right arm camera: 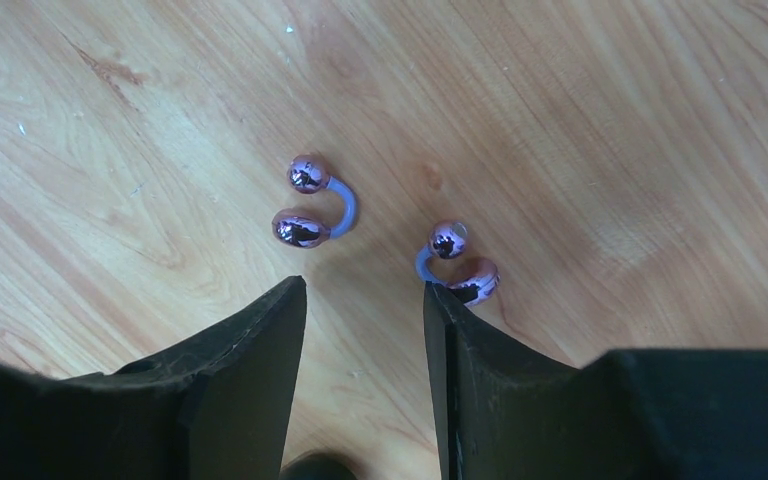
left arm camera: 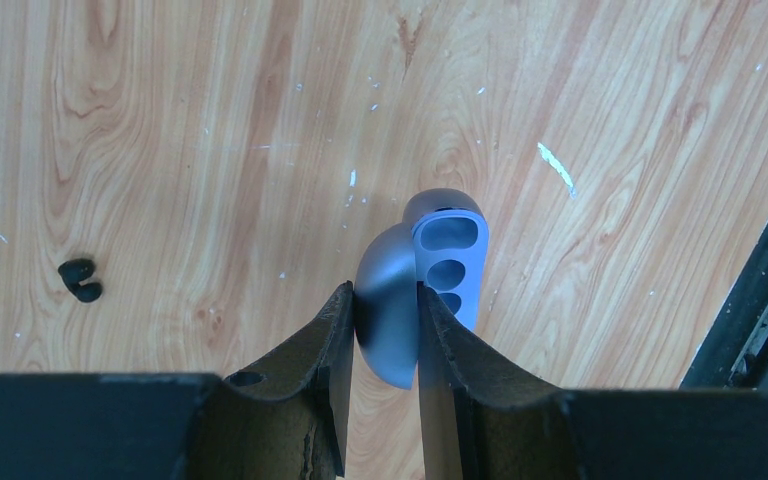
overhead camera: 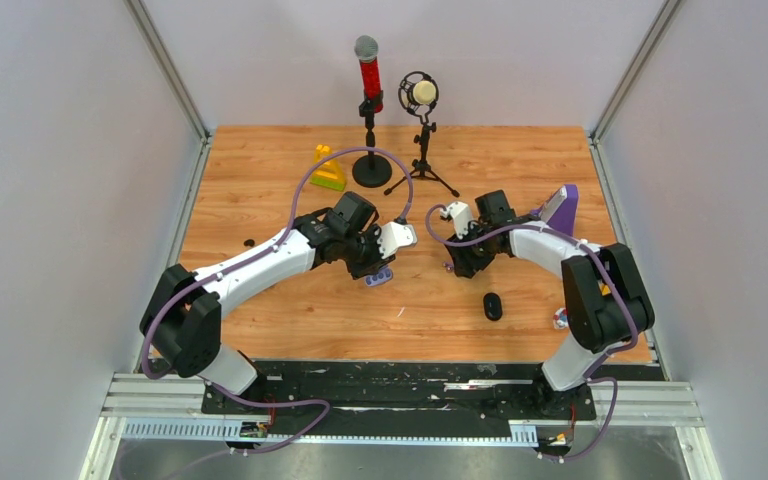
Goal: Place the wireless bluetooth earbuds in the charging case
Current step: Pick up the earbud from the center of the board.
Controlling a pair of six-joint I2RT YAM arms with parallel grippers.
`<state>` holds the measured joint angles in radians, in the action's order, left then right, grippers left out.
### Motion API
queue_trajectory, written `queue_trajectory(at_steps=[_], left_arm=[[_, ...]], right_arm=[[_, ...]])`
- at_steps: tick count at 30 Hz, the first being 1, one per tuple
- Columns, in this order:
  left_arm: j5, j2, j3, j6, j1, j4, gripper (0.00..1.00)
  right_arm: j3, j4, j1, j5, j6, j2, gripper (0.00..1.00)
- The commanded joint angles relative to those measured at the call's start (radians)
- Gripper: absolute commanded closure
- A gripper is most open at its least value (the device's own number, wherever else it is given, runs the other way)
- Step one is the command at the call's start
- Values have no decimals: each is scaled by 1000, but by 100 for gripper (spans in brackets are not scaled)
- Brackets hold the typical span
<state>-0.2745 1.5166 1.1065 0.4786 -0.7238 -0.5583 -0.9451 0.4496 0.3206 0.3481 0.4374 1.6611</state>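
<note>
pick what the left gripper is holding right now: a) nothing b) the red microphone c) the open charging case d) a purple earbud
c: in the left wrist view the left gripper has its fingers closed on the rounded half of the blue-grey charging case, which stands open with its slots facing the camera.

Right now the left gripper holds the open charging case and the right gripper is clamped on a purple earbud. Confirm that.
Not quite: the right gripper is open and empty; both purple earbuds lie on the table, per the right wrist view. Rest stands.
</note>
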Motion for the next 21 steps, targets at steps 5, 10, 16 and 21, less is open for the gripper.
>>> queue_trajectory(at_steps=[5, 10, 16, 21], left_arm=[[-22, -39, -5, 11, 2, 24, 100], [-24, -38, -4, 10, 2, 25, 100], [-22, -39, -4, 10, 2, 25, 100], [-18, -47, -6, 12, 2, 26, 100]], right_arm=[[-20, -54, 14, -17, 30, -39, 52], [-11, -65, 17, -28, 90, -90, 52], [-52, -50, 7, -105, -35, -68, 54], [-87, -5, -11, -154, -154, -79, 60]])
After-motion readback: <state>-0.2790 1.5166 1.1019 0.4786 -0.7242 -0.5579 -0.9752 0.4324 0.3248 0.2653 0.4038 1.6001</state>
